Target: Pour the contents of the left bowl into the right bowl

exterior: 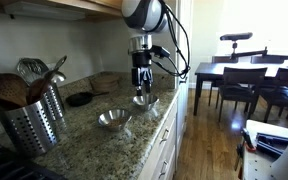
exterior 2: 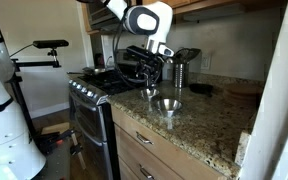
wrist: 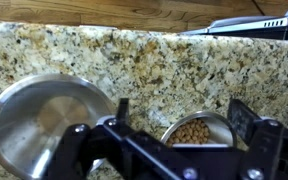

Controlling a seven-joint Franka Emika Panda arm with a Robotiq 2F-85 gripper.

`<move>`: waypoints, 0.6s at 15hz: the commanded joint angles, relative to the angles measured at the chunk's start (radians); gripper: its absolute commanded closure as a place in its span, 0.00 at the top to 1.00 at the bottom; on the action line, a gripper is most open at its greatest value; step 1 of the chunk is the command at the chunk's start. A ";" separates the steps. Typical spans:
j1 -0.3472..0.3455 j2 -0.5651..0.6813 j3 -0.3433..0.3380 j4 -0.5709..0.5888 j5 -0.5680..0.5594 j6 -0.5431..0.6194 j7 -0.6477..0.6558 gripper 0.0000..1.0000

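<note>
Two small shiny steel bowls stand on the granite counter (exterior: 84, 125). The left bowl (wrist: 199, 130) holds brown pellets; it shows in both exterior views (exterior: 144, 100) (exterior 2: 149, 93). The right bowl (wrist: 46, 120) is empty and sits beside it (exterior: 112, 119) (exterior 2: 166, 104). My gripper (wrist: 182, 112) is open, pointing down well above the counter (exterior: 141, 85) (exterior 2: 152, 76). Its two fingers stand clear of the pellet bowl, with no visible contact. The near part of that bowl is hidden behind the gripper body.
A steel utensil holder (exterior: 29, 122) with wooden spoons stands at the counter's near end. A dark flat dish (exterior: 81, 98) lies by the wall. A stove (exterior 2: 92, 88) adjoins the counter, and a steel canister (exterior 2: 179, 70) stands behind the bowls. A dining table (exterior: 246, 75) is beyond.
</note>
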 commanded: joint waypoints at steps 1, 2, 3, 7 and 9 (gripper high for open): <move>-0.013 0.085 0.027 0.081 0.018 0.007 -0.021 1.00; -0.017 0.106 0.032 0.101 0.023 0.007 -0.022 1.00; -0.020 0.122 0.036 0.114 0.025 0.009 -0.023 1.00; -0.030 0.184 0.056 0.174 0.038 0.006 -0.025 1.00; -0.030 0.209 0.066 0.199 0.044 0.002 -0.023 1.00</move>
